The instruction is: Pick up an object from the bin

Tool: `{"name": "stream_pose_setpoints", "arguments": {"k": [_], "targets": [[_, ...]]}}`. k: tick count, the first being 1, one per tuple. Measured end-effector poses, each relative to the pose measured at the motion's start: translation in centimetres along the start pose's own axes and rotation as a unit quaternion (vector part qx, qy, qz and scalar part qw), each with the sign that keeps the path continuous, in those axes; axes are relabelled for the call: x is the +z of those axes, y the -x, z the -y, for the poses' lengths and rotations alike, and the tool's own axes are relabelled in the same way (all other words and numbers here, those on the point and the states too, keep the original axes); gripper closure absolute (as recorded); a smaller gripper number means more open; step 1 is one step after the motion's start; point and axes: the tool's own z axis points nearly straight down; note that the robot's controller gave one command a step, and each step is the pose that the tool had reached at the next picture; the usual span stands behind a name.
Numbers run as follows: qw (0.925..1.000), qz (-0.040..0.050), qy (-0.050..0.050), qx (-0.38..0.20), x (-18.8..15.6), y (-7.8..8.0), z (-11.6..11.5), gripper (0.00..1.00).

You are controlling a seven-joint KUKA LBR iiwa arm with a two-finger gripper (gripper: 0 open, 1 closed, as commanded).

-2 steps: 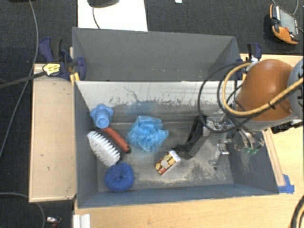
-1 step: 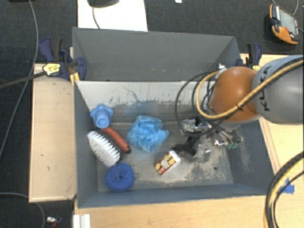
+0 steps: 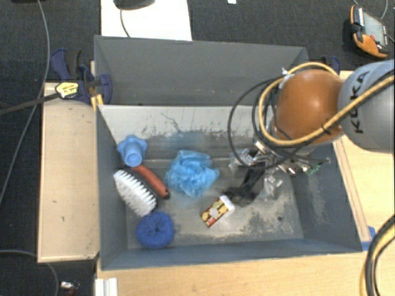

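My gripper (image 3: pixel 266 172) hangs low in the right half of the bin, below the arm's orange cover. A black, bent, strap-like thing (image 3: pixel 245 189) lies on the floor right at its lower left side, touching or nearly touching it. A small red, yellow and white box (image 3: pixel 216 211) sits just beyond the black thing, toward the front. A light blue mesh puff (image 3: pixel 192 172) rests in the middle of the bin, to the gripper's left.
Along the left side lie a white-bristled brush with a red handle (image 3: pixel 137 191), a light blue plastic piece (image 3: pixel 131 150) behind it and a dark blue woolly ball (image 3: pixel 154 229) at the front. Bare floor shows at the front right.
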Motion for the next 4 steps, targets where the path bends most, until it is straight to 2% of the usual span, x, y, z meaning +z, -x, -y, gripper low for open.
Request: {"name": "stream_pose_setpoints", "arguments": {"k": [1, 2, 3, 4], "targets": [[0.9856, -0.0053, 0.003, 0.169, 6.0, -1.3, 0.4, 0.0], [0.9915, 0.0017, -0.001, -0.13, 5.7, 0.5, 2.6, 0.0], [0.9889, -0.0019, 0.002, 0.148, 5.8, -1.1, 0.6, 1.0], [0.9889, -0.0019, 0.002, 0.148, 5.8, -1.1, 0.6, 1.0]]}}
